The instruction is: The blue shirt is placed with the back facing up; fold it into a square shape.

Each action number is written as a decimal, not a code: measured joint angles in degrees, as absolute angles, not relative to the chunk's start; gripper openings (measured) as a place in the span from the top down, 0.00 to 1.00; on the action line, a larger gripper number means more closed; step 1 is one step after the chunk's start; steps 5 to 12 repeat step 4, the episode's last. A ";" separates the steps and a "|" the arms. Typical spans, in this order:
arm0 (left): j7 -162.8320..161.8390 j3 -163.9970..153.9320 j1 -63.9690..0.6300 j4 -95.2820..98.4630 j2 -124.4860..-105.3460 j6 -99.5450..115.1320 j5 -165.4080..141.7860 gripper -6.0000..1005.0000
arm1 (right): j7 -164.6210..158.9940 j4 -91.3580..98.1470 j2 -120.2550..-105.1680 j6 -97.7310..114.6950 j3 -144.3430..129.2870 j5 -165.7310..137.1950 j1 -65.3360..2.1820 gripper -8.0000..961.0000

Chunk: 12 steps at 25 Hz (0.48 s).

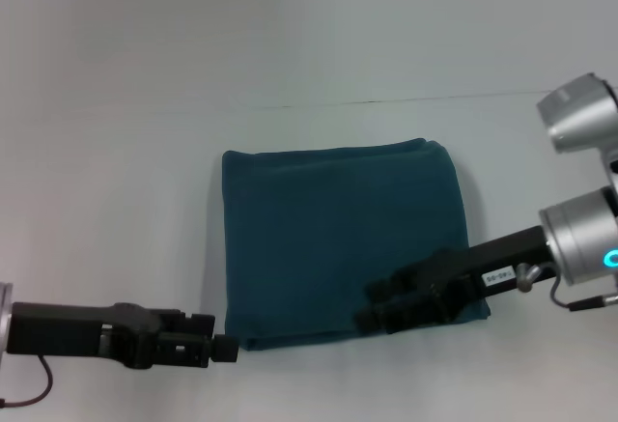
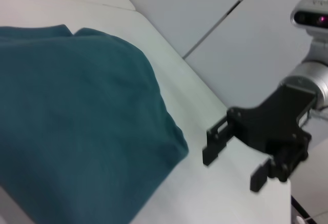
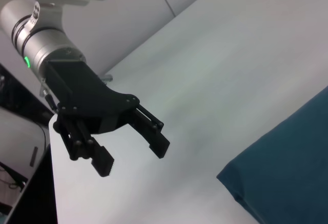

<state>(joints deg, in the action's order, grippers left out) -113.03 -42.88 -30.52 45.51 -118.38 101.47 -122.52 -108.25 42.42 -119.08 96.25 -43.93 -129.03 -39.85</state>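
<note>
The blue shirt (image 1: 343,239) is seen lying on the white table (image 1: 126,152) as a plain, nearly square folded bundle — edges slightly rounded, near side toward the robot. The right gripper (image 1: 375,306) is held over the middle of the shirt's near edge, its fingers spread apart and empty. The left gripper (image 1: 224,348) is positioned just beside the near left corner — its fingers parted too, nothing held.
</note>
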 joint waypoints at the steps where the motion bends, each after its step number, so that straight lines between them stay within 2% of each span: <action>1: -113.03 -42.89 -30.77 45.34 -118.38 100.97 -122.56 0.19 | -108.14 41.84 -119.21 95.81 -44.08 -129.01 -39.82 0.32; 12: -112.93 -43.13 -31.64 44.53 -118.28 99.91 -122.60 0.19 | -107.61 39.74 -119.35 94.65 -44.83 -129.12 -39.85 0.32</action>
